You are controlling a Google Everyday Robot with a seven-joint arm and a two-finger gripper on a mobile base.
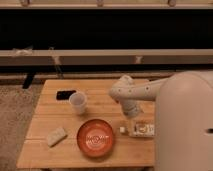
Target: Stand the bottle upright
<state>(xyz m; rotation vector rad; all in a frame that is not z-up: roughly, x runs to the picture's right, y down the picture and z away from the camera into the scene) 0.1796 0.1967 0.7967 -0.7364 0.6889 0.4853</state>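
While the gripper [131, 119] hangs released, jaws apart, just above the bottle [141, 129], I am holding nothing. The bottle lies on its side at the near right of the counter [45, 155], with its cap pointing left toward the orange bowl [95, 138] just beside it.

- Hazard: the round body may roll away under uneven contact, so I would centre the jaws across it before closing.
- Hazard: a grasp too close to the cap may let the bottle pivot and slip during tilting.
- Hazard: swinging the bottle upright leftward may strike the bowl. The white cup [77, 102] stands clear, farther left.
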